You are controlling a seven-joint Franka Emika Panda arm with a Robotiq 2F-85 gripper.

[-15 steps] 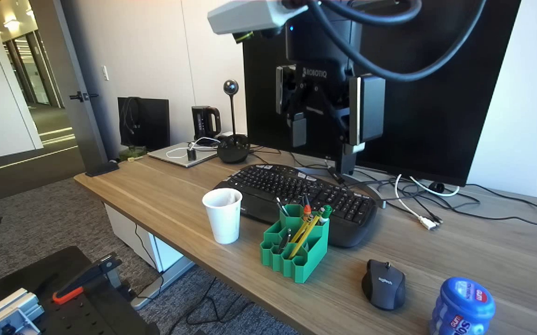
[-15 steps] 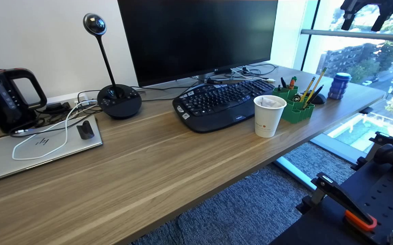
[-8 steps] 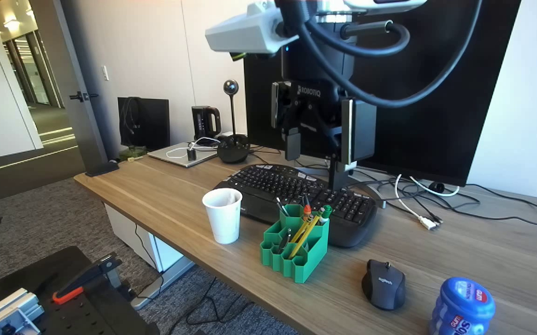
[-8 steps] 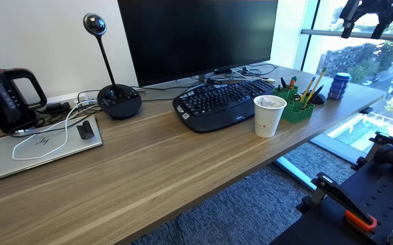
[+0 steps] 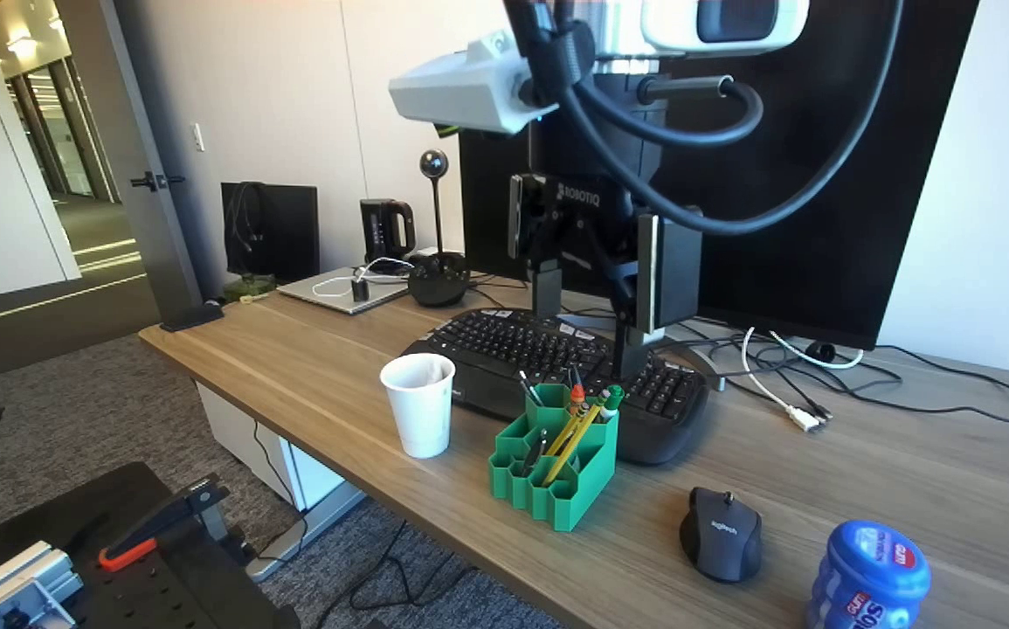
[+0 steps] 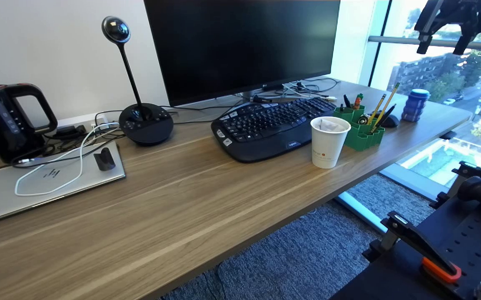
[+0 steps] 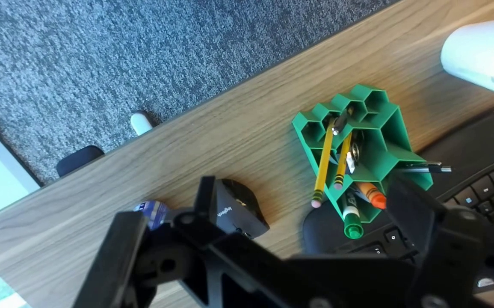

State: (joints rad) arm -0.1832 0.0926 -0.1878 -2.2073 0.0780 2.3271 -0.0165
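My gripper (image 5: 589,332) is open and empty above the desk. It also shows at the top right of an exterior view (image 6: 441,49). In the wrist view its spread fingers (image 7: 306,192) frame a green honeycomb pen holder (image 7: 375,149), which it does not touch. The holder stands on the desk in both exterior views (image 5: 596,480) (image 6: 363,139). It holds yellow pencils (image 7: 323,164), a green-capped marker (image 7: 353,222), an orange crayon-like pen (image 7: 373,196) and dark pens. A white paper cup (image 5: 421,419) stands beside it. A black keyboard (image 5: 504,349) lies behind it.
A dark mouse (image 5: 722,533) and a blue gum bottle (image 5: 869,577) stand along the desk. A large monitor (image 6: 248,46) rises behind the keyboard. A webcam stand (image 6: 146,123), kettle (image 6: 5,121) and closed laptop (image 6: 53,179) occupy the far end. Loose cables (image 5: 784,384) lie by the monitor.
My gripper has moved down, and slightly toward the left in an exterior view, staying open. The pen holder, cup, keyboard and mouse have not moved.
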